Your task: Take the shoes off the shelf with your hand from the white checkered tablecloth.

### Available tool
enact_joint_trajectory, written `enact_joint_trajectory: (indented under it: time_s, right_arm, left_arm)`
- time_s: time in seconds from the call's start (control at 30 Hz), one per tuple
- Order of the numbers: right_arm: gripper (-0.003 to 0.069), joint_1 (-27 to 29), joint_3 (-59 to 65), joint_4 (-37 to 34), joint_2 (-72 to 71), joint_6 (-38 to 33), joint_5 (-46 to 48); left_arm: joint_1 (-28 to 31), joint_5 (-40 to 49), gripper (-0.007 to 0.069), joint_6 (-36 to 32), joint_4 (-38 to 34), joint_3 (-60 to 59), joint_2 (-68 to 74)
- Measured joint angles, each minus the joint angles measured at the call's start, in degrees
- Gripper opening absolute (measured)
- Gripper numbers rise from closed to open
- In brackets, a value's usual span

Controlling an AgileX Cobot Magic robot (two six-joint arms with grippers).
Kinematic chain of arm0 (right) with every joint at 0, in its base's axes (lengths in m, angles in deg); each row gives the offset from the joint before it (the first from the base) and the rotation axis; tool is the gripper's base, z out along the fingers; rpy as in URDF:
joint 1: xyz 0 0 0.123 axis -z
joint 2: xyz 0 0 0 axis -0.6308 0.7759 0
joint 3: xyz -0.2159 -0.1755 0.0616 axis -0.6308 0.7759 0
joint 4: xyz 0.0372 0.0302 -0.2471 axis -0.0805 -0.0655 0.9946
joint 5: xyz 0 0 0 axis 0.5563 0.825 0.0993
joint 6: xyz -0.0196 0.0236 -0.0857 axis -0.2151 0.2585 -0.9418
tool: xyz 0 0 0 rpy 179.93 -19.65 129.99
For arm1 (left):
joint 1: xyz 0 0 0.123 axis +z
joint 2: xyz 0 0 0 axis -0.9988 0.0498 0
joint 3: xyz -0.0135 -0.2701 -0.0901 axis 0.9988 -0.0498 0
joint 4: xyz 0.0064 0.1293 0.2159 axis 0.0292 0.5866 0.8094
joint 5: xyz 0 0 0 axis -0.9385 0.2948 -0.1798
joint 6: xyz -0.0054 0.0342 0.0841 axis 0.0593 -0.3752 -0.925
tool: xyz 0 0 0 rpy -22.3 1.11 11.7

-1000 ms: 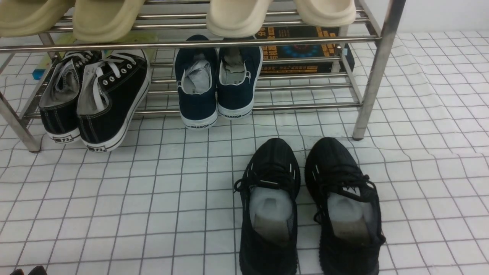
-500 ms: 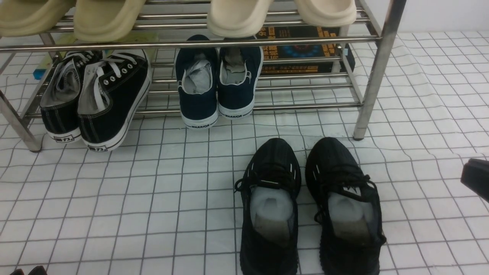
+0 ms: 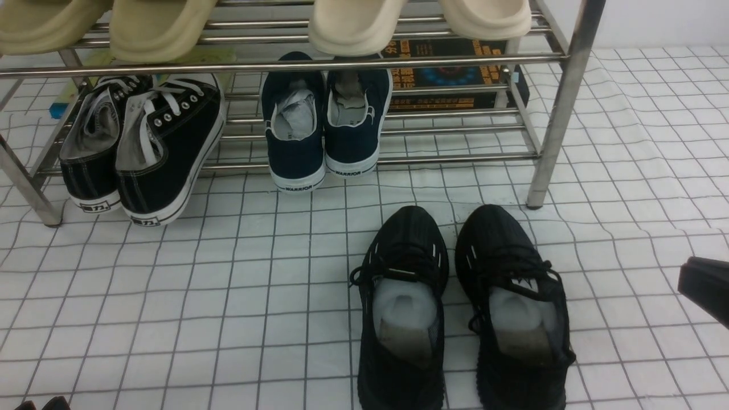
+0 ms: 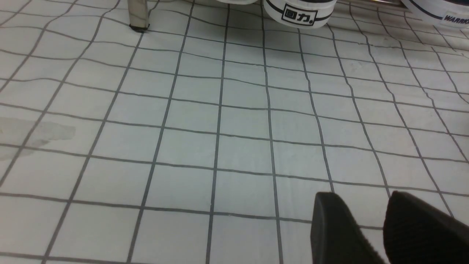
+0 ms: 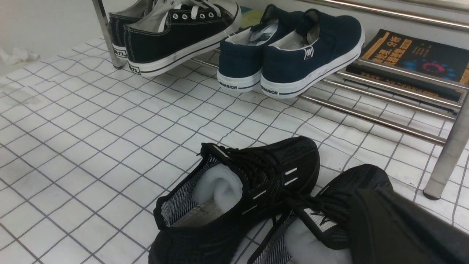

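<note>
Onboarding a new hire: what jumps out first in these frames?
The all-black sneakers sit side by side on the white checkered tablecloth, in front of the chrome shelf. On its lowest bars rest the black-and-white canvas sneakers at the left and the navy WARRIOR pair mid-shelf, with cream slippers above. The right hand shows at the right edge, shut.

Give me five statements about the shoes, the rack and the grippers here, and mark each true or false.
1. The all-black sneakers lie on the checkered cloth, in front of the rack. True.
2. The navy pair sits on the rack's top shelf. False: on the lower shelf.
3. The right gripper holds a sneaker. False: it is shut and holds nothing.
4. Pale slippers rest on the upper shelf. True.
5. The left gripper grips a shoe. False: only bare cloth lies before it.
</note>
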Motion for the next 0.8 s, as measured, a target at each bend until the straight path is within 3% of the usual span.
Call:
enact_joint_trajectory:
  time_s: [0.2, 0.43, 0.53, 0.63, 0.8]
  right_arm:
    - [0.0000, 0.9, 4.2, 0.8, -3.0, 0.0, -2.2]
    - [0.0003, 15.5, 18.3, 9.9, -13.7, 10.5, -5.8]
    - [0.0003, 24.2, 23.9, 15.4, -21.0, 20.3, -3.8]
    - [0.0005, 28.5, 26.4, 16.7, -24.9, 21.9, -1.6]
    - [0.0011, 35.8, 27.5, 14.5, -29.7, 18.6, 5.1]
  left_arm:
    - [0.0, 0.0, 0.0239, 0.0, 0.0, 0.0, 0.0]
    - [0.0, 0.0, 0.0239, 0.0, 0.0, 0.0, 0.0]
    - [0.0, 0.0, 0.0239, 0.0, 0.0, 0.0, 0.0]
    - [0.0, 0.0, 0.0239, 0.0, 0.0, 0.0, 0.0]
    - [0.0, 0.0, 0.0239, 0.0, 0.0, 0.0, 0.0]
